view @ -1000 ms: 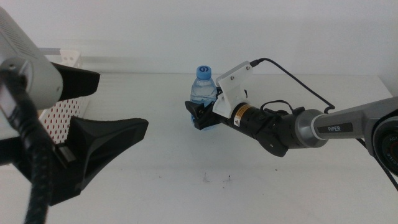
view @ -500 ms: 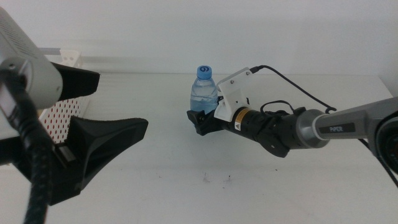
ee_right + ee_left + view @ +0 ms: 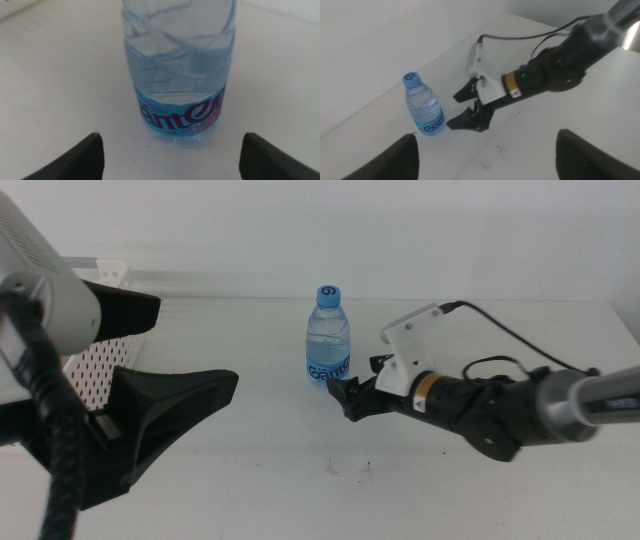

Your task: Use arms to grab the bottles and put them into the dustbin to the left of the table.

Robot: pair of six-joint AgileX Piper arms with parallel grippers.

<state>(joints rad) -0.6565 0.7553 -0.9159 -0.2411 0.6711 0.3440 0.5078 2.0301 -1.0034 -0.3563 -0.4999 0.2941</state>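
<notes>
Right gripper: withdrawn from around the water bottle toward the table's right side, jaws now spread and clear of it. Water bottle: released, standing upright alone, label fully exposed.

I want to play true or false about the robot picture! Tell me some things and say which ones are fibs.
1. The water bottle stands upright on the table. True.
2. The right hand is squeezing the bottle. False: it is open and sits beside the bottle, not touching it.
3. The bottle has a red cap. False: the cap is blue.
4. The white dustbin is at the table's left side. True.
5. The left hand is open and holds nothing. True.
</notes>
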